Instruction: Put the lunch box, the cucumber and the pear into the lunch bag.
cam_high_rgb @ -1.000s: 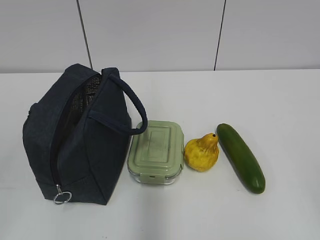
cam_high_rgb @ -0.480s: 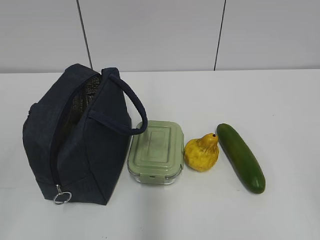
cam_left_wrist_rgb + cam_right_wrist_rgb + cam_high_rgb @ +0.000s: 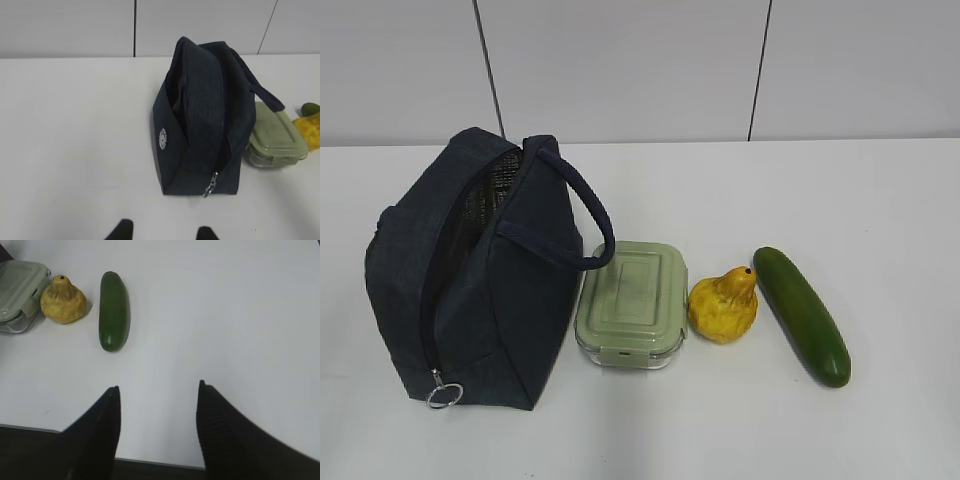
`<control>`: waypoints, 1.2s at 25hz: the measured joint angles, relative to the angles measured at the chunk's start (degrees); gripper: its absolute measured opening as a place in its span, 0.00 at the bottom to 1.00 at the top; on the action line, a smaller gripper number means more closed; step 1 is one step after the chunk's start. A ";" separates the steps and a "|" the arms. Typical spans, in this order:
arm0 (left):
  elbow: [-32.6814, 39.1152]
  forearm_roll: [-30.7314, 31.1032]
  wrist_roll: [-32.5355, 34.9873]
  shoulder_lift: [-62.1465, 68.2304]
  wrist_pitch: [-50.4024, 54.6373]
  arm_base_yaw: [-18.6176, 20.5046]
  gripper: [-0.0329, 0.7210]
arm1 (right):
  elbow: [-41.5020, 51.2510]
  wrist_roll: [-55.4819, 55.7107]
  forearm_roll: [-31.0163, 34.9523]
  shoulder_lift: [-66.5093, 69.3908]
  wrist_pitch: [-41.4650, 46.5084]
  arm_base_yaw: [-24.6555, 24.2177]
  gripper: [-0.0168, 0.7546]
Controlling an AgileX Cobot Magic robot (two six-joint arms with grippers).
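- Lunch bag (image 3: 470, 280) stands on the white worktop (image 3: 880, 200) at the left, dark navy fabric, loop handle (image 3: 582, 215) arching off its right side toward the box.
- Bag zipper is part open along the top; grey lining shows in the gap, metal ring pull (image 3: 444, 395) hangs at the near bottom end.
- Lunch box (image 3: 631, 303) sits just right of the bag, touching or nearly touching it, pale green lid on, clear glass base.
- Pear (image 3: 723, 307) lies just right of the box, yellow with brown blotches, neck pointing up and right.
- Cucumber (image 3: 802, 315) lies right of the pear, close to it, dark green, running diagonally from far-left to near-right.
- All three items are on the worktop, outside the bag.
- Left hand (image 3: 162, 234) shows only two dark fingertips at the bottom of the left wrist view, parted, nothing between them, hovering short of the bag.
- Right hand (image 3: 157, 390) has its two black fingers spread apart over bare worktop, grasping nothing, well apart from the cucumber.
- Neither arm shows in the exterior view.
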 joint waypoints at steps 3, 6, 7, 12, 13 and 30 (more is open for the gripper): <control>-0.18 -1.57 0.60 5.08 -0.76 0.00 0.36 | -1.31 0.00 1.03 4.14 -1.13 0.00 0.53; -1.71 -4.27 2.31 10.28 -3.57 0.00 0.36 | -3.36 0.00 3.27 10.26 -3.58 0.00 0.53; -2.48 -4.57 2.57 12.11 -4.64 0.00 0.36 | -4.38 0.00 4.06 12.71 -4.46 0.00 0.53; -6.12 -5.21 4.75 20.78 -9.60 0.04 0.36 | -7.51 -0.13 5.65 23.34 -9.31 0.11 0.53; -6.63 -5.46 4.88 22.32 -10.50 0.04 0.36 | -7.60 -0.13 6.07 25.08 -10.07 0.11 0.53; -15.68 -20.43 21.46 53.67 -11.68 0.06 0.36 | -11.64 -12.79 17.89 56.24 -18.74 0.11 0.50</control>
